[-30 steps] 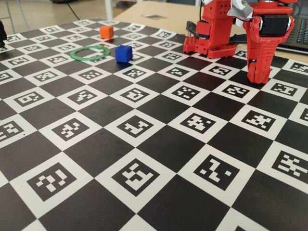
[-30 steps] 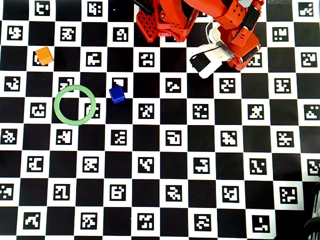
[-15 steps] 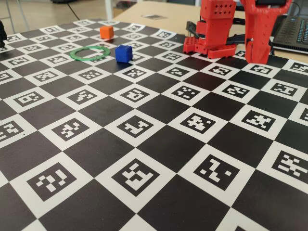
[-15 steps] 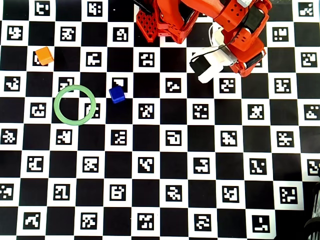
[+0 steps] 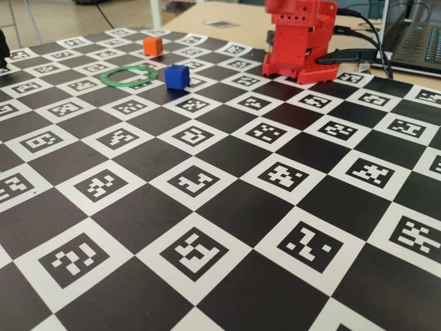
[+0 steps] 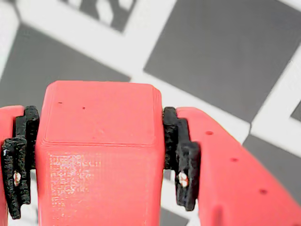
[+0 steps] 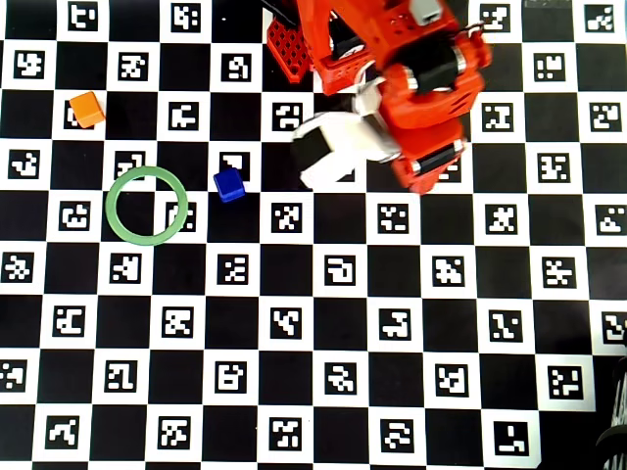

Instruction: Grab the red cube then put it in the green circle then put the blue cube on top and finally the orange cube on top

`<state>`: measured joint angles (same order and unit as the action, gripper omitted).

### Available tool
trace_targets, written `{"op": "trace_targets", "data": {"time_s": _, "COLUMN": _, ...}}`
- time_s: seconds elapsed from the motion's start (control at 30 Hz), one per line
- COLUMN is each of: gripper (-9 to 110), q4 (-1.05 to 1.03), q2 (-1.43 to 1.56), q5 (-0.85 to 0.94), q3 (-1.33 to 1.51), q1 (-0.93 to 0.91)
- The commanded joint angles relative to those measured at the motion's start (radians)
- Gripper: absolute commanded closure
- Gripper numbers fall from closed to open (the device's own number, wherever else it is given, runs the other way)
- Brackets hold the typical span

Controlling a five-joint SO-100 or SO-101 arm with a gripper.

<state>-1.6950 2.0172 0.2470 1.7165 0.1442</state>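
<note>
The red cube [image 6: 96,117] fills the wrist view, squeezed between the black pads [image 6: 181,160] of my gripper [image 6: 99,160], which is shut on it above the checkered board. In the overhead view the raised arm [image 7: 426,108] hides cube and jaws. The green circle [image 7: 147,205] [image 5: 129,76] lies flat and empty at the board's left. Just right of the ring stands the blue cube [image 7: 229,184] [image 5: 177,76]. The orange cube [image 7: 87,109] [image 5: 153,46] sits farther back, at the left.
The arm's red base [image 5: 296,41] stands at the board's far edge, with black cables [image 5: 358,55] beside it. A laptop [image 5: 420,41] sits behind at the right. The checkered marker board [image 5: 207,207] covers the table.
The arm has lifted out of the fixed view, leaving only the base. In the overhead view it has swung left and risen toward the camera.
</note>
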Motion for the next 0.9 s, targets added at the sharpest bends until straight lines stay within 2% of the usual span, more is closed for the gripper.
{"op": "trace_targets", "data": {"time_s": 0.0, "gripper": 99, "q4": -0.011, "q2": -0.028, "q5": 0.129, "q3": -0.109, "q1": -0.189}}
{"op": "trace_targets", "data": {"time_s": 0.17, "gripper": 99, "q4": 0.017, "q2": -0.064, "q5": 0.301, "q3": -0.114, "q1": -0.41}}
{"op": "trace_targets", "data": {"time_s": 0.43, "gripper": 100, "q4": 0.023, "q2": -0.187, "q5": 0.463, "q3": -0.244, "q1": -0.709}}
{"op": "trace_targets", "data": {"time_s": 0.87, "gripper": 100, "q4": 0.006, "q2": -0.44, "q5": 0.595, "q3": -0.509, "q1": -0.992}}
